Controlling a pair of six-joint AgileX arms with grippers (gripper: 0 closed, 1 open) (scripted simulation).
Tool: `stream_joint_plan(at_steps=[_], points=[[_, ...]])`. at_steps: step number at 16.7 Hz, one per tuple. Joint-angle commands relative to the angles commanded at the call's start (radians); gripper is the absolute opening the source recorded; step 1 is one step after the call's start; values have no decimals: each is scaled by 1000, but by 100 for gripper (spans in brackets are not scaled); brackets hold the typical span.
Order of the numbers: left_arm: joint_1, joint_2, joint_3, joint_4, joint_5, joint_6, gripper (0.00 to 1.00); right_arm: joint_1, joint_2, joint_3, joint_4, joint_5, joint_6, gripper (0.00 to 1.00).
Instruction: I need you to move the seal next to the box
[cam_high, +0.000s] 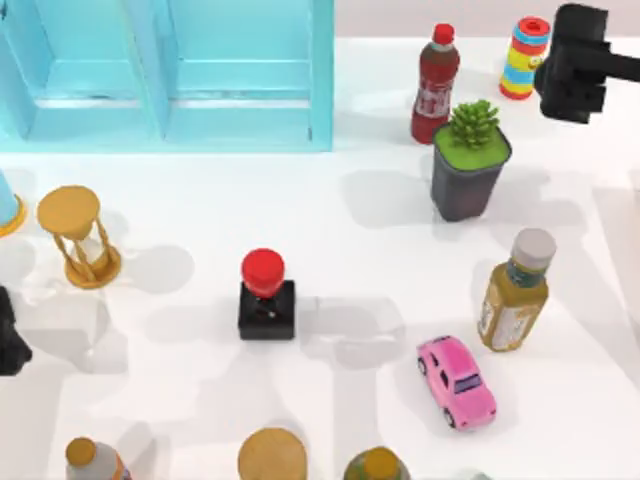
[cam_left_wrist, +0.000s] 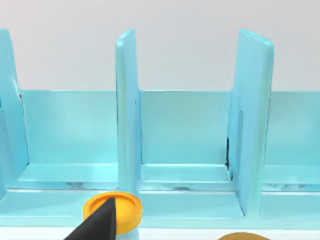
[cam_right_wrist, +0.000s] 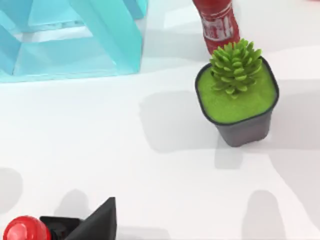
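Seal (cam_high: 266, 297), a small stamp with a round glossy red knob on a black square block base, stands upright and untouched on the white table (cam_high: 200, 420), out in the open in front of the pale blue partitioned box (cam_high: 165, 75) and well apart from it. Nothing holds it, so I judge the task to be at its very start: the reach toward the seal is the step in hand, and the next move calls for one gripper to come down over the knob, close on it, and carry the stamp back to a bare patch just beside the box's front edge.

The knob looks smooth and rounded, likely slippery, while the block base is squat and should set down stably.

From the seal, the wooden hourglass (cam_high: 77, 237) stands off toward the table's left, nearer the box. The pink toy car (cam_high: 457, 381) lies to the seal's right and a little nearer the front edge; the yellow-brown bottle with a grey cap (cam_high: 517, 292) stands beyond the car. The green succulent in a dark grey pot (cam_high: 470, 170) and the dark red bottle with a red cap (cam_high: 436, 85) sit farther right of the seal, level with the box.

The right gripper (cam_high: 575, 65) hovers beyond the succulent, the left gripper (cam_high: 8, 335) far left of the seal; I cannot tell how either one's fingers stand.
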Motion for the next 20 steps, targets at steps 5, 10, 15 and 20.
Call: stream_joint_plan(at_steps=[5, 10, 15, 20], points=[[0, 0, 0, 0, 0, 0, 100, 185, 500, 520, -309, 35, 189, 100], [0, 0, 0, 0, 0, 0, 100, 342, 922, 957, -570, 64, 349, 100], [0, 0, 0, 0, 0, 0, 100, 442, 1186, 1228, -734, 80, 449, 100], [0, 0, 0, 0, 0, 0, 100, 459, 1232, 1275, -763, 83, 467, 100]])
